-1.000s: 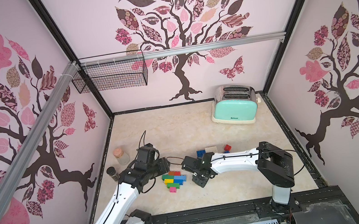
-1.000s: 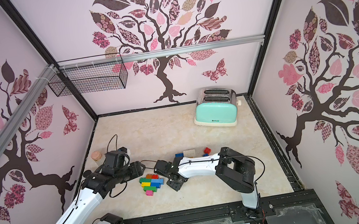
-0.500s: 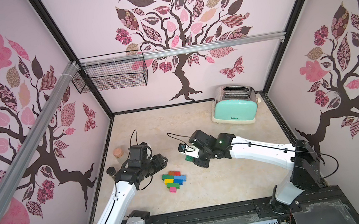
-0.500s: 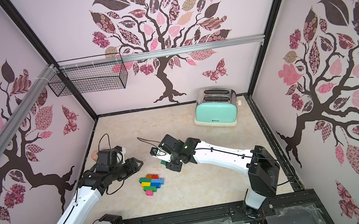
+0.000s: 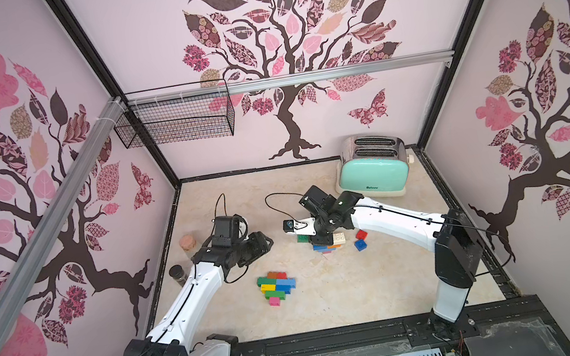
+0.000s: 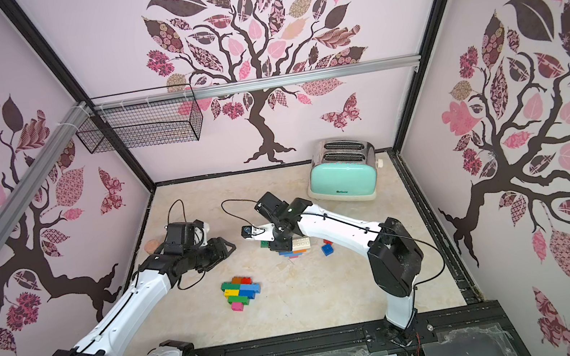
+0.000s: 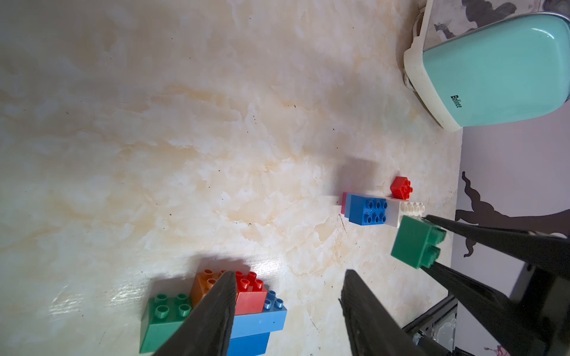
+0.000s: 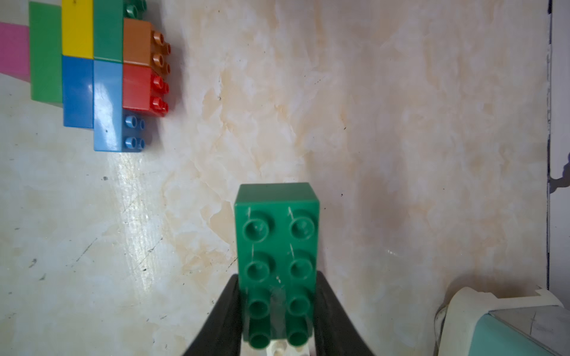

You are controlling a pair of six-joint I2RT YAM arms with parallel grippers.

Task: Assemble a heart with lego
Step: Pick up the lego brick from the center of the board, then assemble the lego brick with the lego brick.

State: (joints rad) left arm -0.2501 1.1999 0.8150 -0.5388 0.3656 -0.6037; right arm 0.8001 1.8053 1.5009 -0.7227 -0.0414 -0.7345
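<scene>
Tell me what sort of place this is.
Likely a staged robot test cell: tree decal on framed walls, a toaster on a marble-look counter, left arm and right arm mounted on a front rail.

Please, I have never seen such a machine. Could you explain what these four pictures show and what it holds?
It is a robot with two white arms, the left arm and the right arm, each ending in a two-fingered pincer. Two pictures look down from above on the whole scene; the other two come from a camera on each wrist. On the marbled table are a half-built heart of coloured bricks, a small group of loose bricks and a mint-green toaster. The right pincer is shut on a green oblong brick. The left pincer is open and holds nothing.
</scene>
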